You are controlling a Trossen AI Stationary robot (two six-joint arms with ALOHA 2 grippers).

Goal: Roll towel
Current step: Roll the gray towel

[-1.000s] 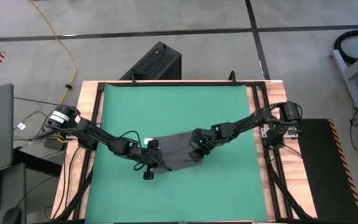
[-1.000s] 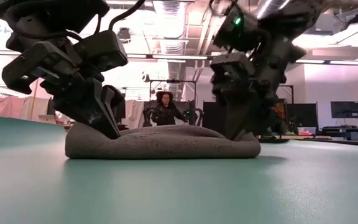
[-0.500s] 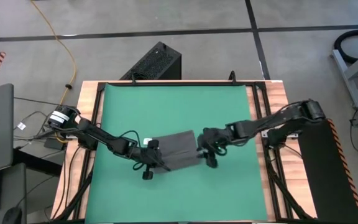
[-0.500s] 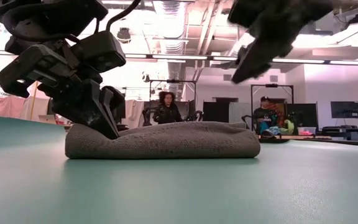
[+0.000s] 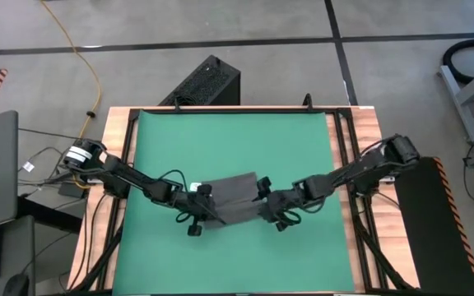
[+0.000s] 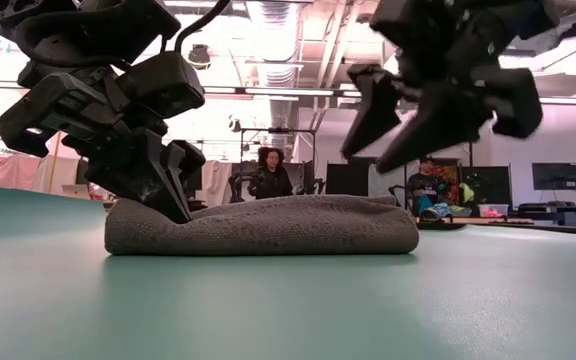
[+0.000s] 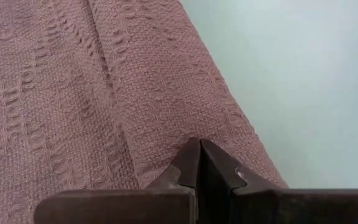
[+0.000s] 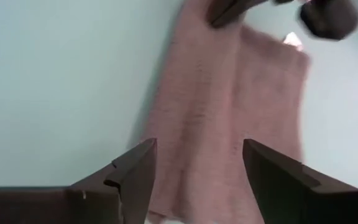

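The dark grey towel [image 5: 235, 196] lies folded into a thick band on the green mat [image 5: 220, 140], its long axis running left to right; it also shows in the low view [image 6: 268, 226]. Its white tag [image 8: 293, 40] shows at a corner of the left end. My left gripper [image 5: 210, 208] is shut, with its tips down on the towel's left end. My right gripper [image 6: 388, 130] is open and hovers above the towel's right end without touching it; the right wrist view [image 8: 194, 171] shows the towel [image 8: 222, 106] ahead of its spread fingers. My left gripper presses its shut fingertips [image 7: 199, 158] down on the towel's top face near the left end [image 6: 158, 212]. The fingers slant down from the table's left. The cloth is dented under them and lies flat on the mat. No cloth shows between the tips.
The mat has bare room on the far side [image 5: 229, 136] and the near side [image 5: 237, 259] of the towel. The wooden table frame [image 5: 344, 164] borders the mat. A black box [image 5: 204, 82] stands beyond the far edge. People [image 6: 268, 175] are in the room behind.
My right gripper has lifted off the towel's right end, swung up and toward the table's right, then come back and now hangs open above that end. The towel's right end has sprung up a little. The left end stays pinned.
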